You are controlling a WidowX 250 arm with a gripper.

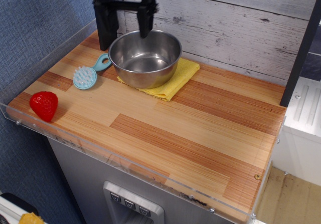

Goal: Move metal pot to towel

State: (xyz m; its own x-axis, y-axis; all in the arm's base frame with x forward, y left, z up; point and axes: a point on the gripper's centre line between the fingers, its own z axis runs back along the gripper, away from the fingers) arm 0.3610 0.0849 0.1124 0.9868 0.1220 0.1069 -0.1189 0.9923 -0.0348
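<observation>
Where towel [173,83] lies, shiny metal pot [145,57]
</observation>
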